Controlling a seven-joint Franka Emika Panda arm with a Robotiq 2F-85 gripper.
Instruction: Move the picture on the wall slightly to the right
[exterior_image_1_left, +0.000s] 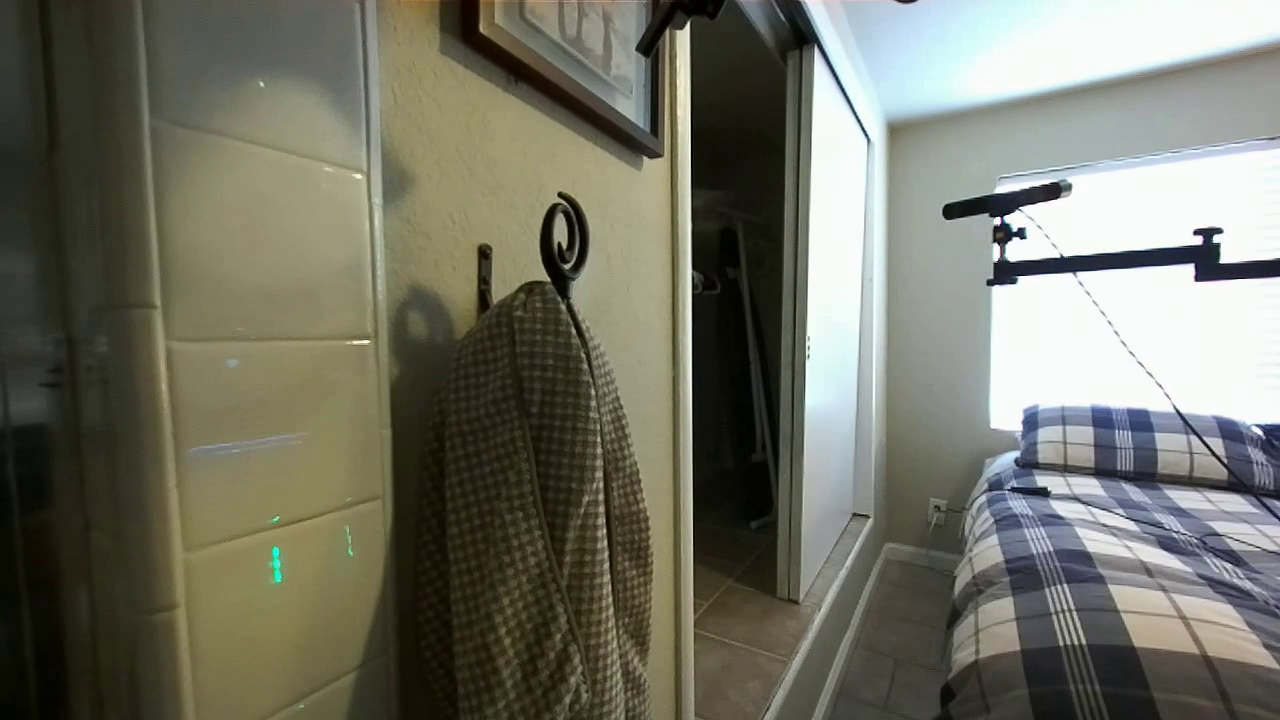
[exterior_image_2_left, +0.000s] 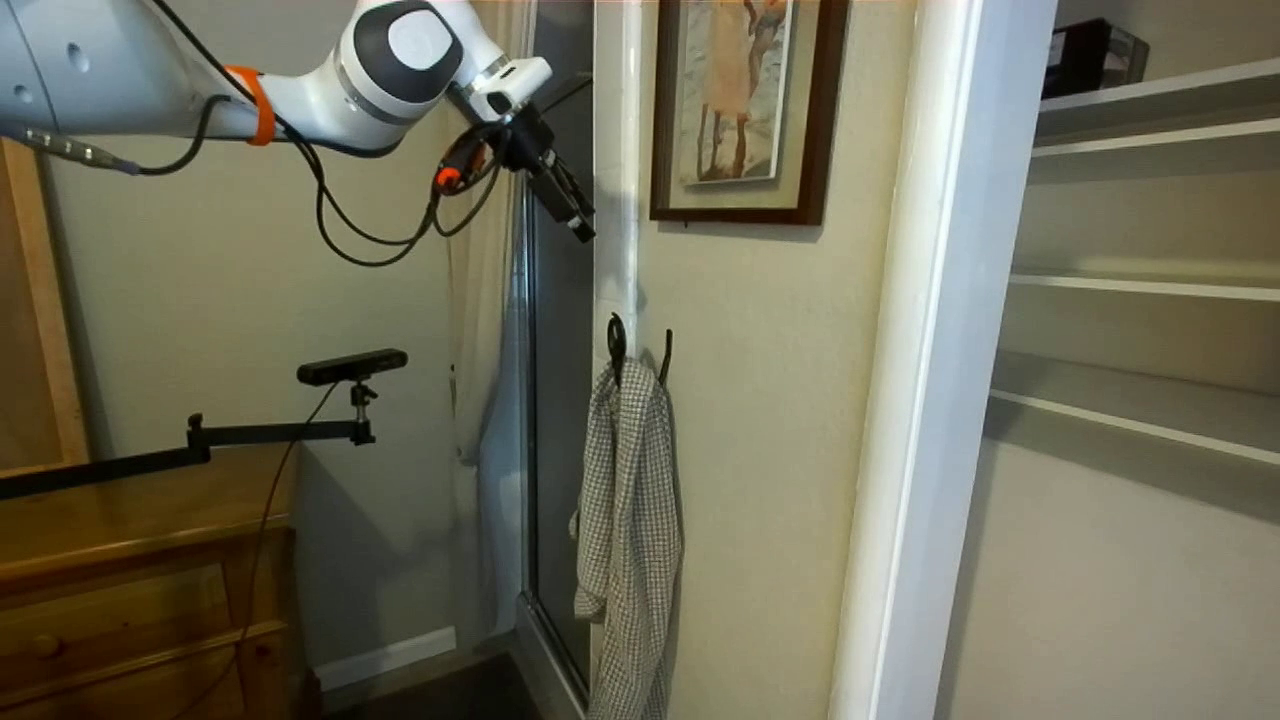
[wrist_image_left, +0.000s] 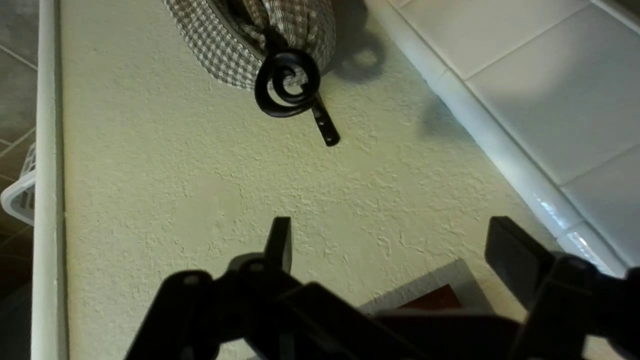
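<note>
The picture hangs on the cream wall (exterior_image_2_left: 760, 420) in a dark brown frame. It shows in both exterior views (exterior_image_1_left: 590, 50) (exterior_image_2_left: 740, 120), its top cut off. In the wrist view only a red-brown lower corner of the picture (wrist_image_left: 434, 298) and its shadow show; my gripper hides the rest. My gripper (wrist_image_left: 390, 235) is open and empty, its fingers wide apart over the wall and that corner. In an exterior view my gripper (exterior_image_2_left: 582, 225) points down to the left of the frame, with a gap in the image; its distance from the wall is unclear.
A checked garment (exterior_image_2_left: 630, 500) hangs below the picture on a black curled hook (wrist_image_left: 287, 82). Glossy tile edging (wrist_image_left: 480, 120) borders the wall on one side, a white door frame (exterior_image_2_left: 920, 400) on the other. A camera on a black arm (exterior_image_1_left: 1100, 262) stands out in the room.
</note>
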